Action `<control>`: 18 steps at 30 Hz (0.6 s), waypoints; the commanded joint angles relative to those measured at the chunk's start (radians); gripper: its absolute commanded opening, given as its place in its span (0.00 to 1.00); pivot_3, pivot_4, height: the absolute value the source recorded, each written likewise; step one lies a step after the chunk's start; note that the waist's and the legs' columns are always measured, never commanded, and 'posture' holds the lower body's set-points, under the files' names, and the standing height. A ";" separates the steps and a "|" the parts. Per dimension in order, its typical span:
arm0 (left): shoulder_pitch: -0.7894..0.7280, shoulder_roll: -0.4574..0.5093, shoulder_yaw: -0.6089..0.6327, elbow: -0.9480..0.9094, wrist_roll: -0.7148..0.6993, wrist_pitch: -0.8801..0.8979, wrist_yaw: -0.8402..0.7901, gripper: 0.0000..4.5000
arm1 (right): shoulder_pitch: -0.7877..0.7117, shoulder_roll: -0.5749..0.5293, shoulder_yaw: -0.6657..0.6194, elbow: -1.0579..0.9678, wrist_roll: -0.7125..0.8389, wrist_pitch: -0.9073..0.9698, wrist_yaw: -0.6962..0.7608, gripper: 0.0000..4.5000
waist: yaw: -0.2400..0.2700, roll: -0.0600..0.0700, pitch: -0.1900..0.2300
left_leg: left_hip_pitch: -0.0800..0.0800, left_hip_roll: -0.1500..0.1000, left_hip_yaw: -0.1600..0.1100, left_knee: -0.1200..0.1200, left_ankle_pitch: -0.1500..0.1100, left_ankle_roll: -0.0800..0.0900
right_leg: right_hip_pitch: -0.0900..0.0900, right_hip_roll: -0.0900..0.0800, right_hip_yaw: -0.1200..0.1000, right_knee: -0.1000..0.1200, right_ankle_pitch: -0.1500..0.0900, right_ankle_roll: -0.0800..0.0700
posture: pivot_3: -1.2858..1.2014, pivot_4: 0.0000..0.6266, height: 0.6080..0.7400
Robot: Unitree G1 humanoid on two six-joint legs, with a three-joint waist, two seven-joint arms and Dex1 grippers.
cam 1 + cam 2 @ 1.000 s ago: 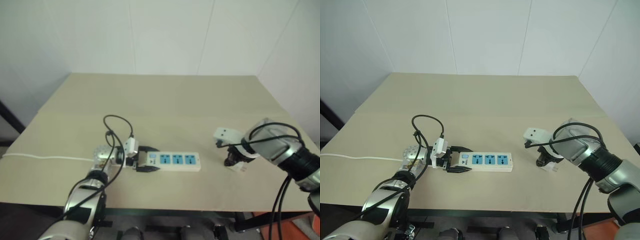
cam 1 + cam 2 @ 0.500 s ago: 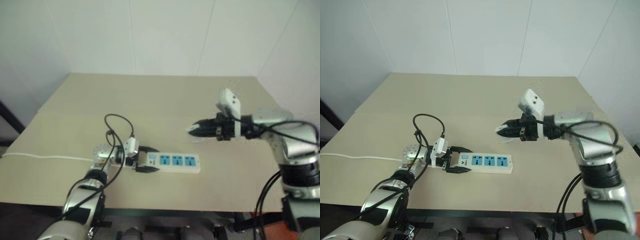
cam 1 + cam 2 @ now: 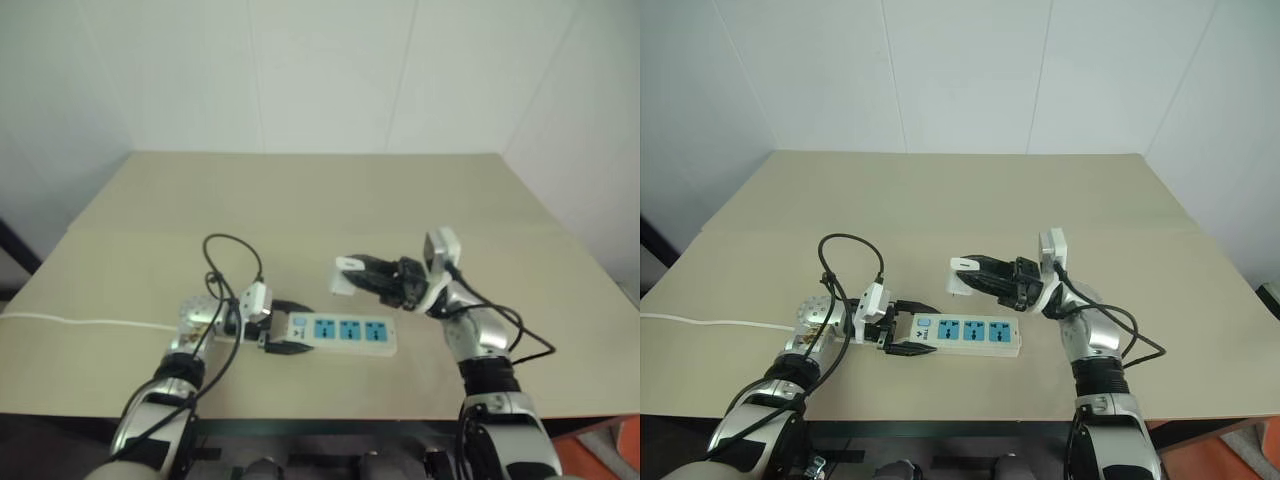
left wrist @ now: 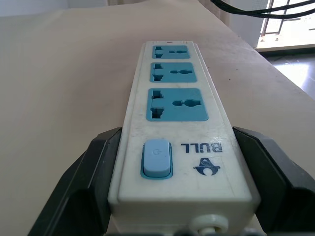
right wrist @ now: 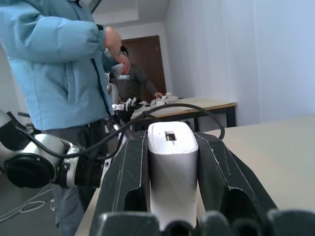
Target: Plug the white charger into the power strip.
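Note:
The power strip (image 3: 965, 335), a long white bar with three blue sockets, lies flat near the table's front edge. My left gripper (image 3: 913, 329) is shut on its switch end, a black finger (image 4: 93, 167) against each long side. My right gripper (image 3: 978, 268) is shut on the white charger (image 3: 961, 268) and points left, roughly level. It holds the charger in the air, above and a little behind the sockets nearest the switch. In the right wrist view the charger (image 5: 173, 167) stands pinched between both fingers.
The strip's thin white cord (image 3: 700, 323) runs left off the tan table (image 3: 940, 200). A black cable loop (image 3: 850, 250) rises over my left wrist. Beyond the table's left side stands a person in a light-blue jacket (image 5: 54, 64); another sits further back.
My right arm has lifted the charger from the table at the right and swung it left over the strip, turning from pointing down to level. The left gripper keeps its hold.

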 commanded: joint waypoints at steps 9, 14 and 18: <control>0.054 0.029 -0.037 -0.094 -0.013 0.121 0.032 0.73 | -0.058 0.031 0.043 0.208 -0.076 -0.199 0.067 0.25 | -0.001 0.000 0.000 | 0.001 0.000 0.000 0.000 0.000 0.000 | 0.000 0.000 0.000 0.000 0.001 -0.002 | 0.52 0.24 1.00; 0.048 0.043 -0.046 -0.087 -0.007 0.130 0.036 0.73 | -0.059 0.044 0.050 0.243 -0.093 -0.220 0.064 0.25 | -0.001 0.000 0.000 | 0.001 0.000 0.000 0.000 0.000 0.000 | 0.001 0.000 0.000 0.000 0.000 -0.001 | 0.52 0.24 1.00; 0.046 0.046 -0.053 -0.088 -0.010 0.146 0.030 0.73 | -0.060 0.050 0.052 0.272 -0.106 -0.240 0.065 0.25 | -0.001 0.000 0.000 | 0.002 0.000 0.000 0.000 0.000 0.000 | 0.001 0.000 0.000 0.001 0.000 -0.001 | 0.52 0.24 1.00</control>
